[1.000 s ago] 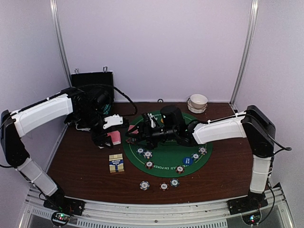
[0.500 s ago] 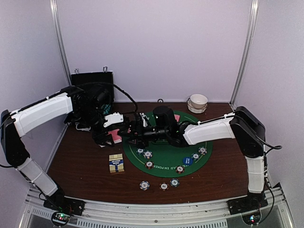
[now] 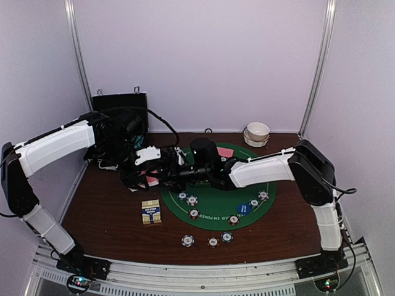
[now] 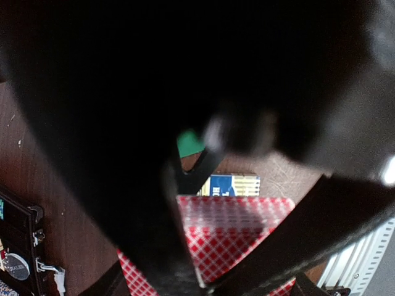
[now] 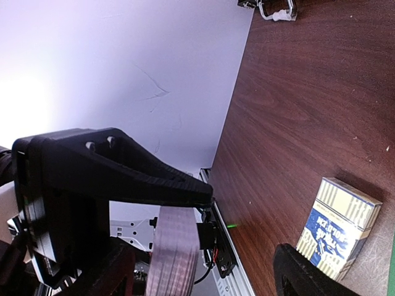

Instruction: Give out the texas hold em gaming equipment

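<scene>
The left gripper (image 3: 140,178) is partly open around a stack of pink-backed playing cards (image 4: 237,225). It holds them well above the dark brown wooden table (image 3: 105,209), at the left edge of the round green felt mat (image 3: 216,185). In the left wrist view the cards show a red and white check pattern between the dark fingers. The right arm reaches all the way across the mat to the same spot. The right gripper (image 3: 165,173) has its two fingers spread wide apart, and it is right next to the cards. In the right wrist view the stack is seen from its thin side, close under one black finger (image 5: 142,179). I cannot tell if that finger touches the cards. A blue-and-yellow card box (image 3: 151,211) lies flat on the table, near the grippers and just left of the mat. Small round striped poker chips (image 3: 192,200) sit on the mat along its near edge, and a blue round marker button (image 3: 242,208) sits among them. Three more chips (image 3: 213,242) lie on the bare table in front of the mat. One single pink card (image 3: 225,152) lies on the far side of the mat. A white bowl (image 3: 258,131) stands by the back wall.
</scene>
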`<state>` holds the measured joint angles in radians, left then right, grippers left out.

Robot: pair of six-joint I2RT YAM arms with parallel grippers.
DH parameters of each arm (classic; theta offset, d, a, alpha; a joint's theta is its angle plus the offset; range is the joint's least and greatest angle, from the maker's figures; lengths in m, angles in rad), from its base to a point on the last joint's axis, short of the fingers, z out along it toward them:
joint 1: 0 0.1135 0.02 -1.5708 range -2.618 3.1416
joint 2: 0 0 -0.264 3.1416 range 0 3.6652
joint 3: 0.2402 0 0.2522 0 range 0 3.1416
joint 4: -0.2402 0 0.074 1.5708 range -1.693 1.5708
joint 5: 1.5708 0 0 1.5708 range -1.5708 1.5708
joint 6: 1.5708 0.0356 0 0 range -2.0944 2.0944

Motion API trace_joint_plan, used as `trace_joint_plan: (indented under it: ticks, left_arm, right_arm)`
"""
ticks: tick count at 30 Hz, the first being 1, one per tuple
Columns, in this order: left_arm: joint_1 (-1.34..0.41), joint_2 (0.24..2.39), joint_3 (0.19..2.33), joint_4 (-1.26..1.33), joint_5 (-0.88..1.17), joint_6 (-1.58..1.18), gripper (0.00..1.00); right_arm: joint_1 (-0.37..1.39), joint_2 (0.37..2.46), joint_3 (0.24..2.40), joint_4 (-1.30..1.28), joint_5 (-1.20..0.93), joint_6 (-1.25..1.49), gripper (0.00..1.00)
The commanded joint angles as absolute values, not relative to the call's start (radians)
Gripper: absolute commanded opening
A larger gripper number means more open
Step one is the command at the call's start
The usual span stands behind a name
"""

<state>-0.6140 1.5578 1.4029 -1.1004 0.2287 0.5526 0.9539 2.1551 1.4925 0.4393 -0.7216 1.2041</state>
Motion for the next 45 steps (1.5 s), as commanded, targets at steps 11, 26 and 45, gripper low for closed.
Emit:
trace_joint_plan:
  ticks: [11, 26, 45]
  left_arm:
    - [-0.608, 1.554, 1.424, -1.09, 0.237, 0.556, 0.0]
    - [-0.608, 1.542, 1.414, -1.089, 0.231, 0.563, 0.0]
    - [-0.608, 1.552, 1.407, -1.082, 0.209, 0.573, 0.0]
  right_arm:
    - [0.964, 2.205, 1.588, 0.317, -0.749, 1.152, 0.76]
    - [0.919, 2.116, 1.498, 0.215, -0.738, 1.075, 0.6]
    - [0.905, 2.018, 1.415, 0.382, -0.782, 1.221, 0.14]
